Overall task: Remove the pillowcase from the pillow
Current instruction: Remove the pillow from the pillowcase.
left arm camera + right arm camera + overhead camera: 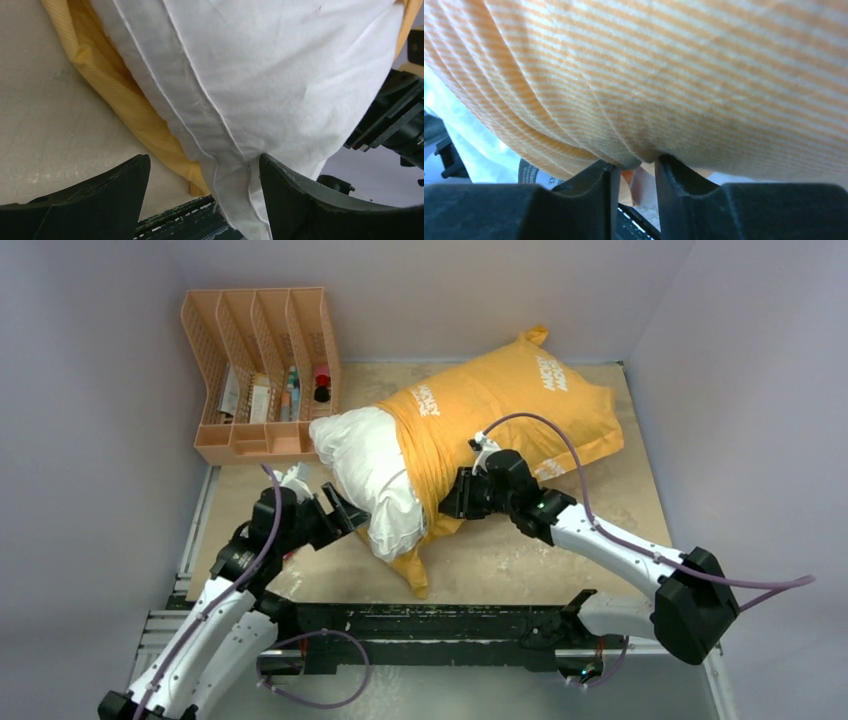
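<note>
The case [500, 410] should, I judge, be drawn toward the far right corner by the right gripper [634, 165], its jaws pinched narrow on a fold. First the left gripper [205, 170], jaws wide astride the pillow [370, 465], should clamp. The orange, white-lettered case lies mid-bench, bunched halfway along the pillow.

Beige table [530, 562], half-cased pillow [368, 468] w/ pillowcase [500, 410] across centre, orange desk rack [250, 448] back-left corner
</note>
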`<state>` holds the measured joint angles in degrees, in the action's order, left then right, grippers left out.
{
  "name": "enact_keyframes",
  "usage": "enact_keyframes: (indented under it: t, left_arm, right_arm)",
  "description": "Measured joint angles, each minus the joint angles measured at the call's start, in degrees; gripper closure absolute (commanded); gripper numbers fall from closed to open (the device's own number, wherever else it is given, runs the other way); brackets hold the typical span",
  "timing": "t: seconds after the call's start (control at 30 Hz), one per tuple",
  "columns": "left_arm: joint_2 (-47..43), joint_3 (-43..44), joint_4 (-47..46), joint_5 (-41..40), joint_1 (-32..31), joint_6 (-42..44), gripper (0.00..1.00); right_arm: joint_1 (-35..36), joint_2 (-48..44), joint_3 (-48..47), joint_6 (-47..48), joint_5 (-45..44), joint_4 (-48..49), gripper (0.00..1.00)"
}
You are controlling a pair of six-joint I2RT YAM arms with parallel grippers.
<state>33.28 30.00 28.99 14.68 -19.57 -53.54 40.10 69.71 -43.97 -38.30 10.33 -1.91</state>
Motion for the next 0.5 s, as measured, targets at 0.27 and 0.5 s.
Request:
enact_keyframes:
  t: [0.27, 0.5]
  left_arm:
    - [4.8, 0.1, -7.9, -10.0, -19.7, -4.3, 0.35]
    - [9.1, -2.4, -18.1, -16.7, -23.6, -7.8, 1.0]
  right_arm:
    - [0.0, -0.7, 0.9, -1.9, 0.2, 0.6, 0.36]
    - [0.1, -11.2, 11.5, -6.4, 2.6, 3.1, 0.31]
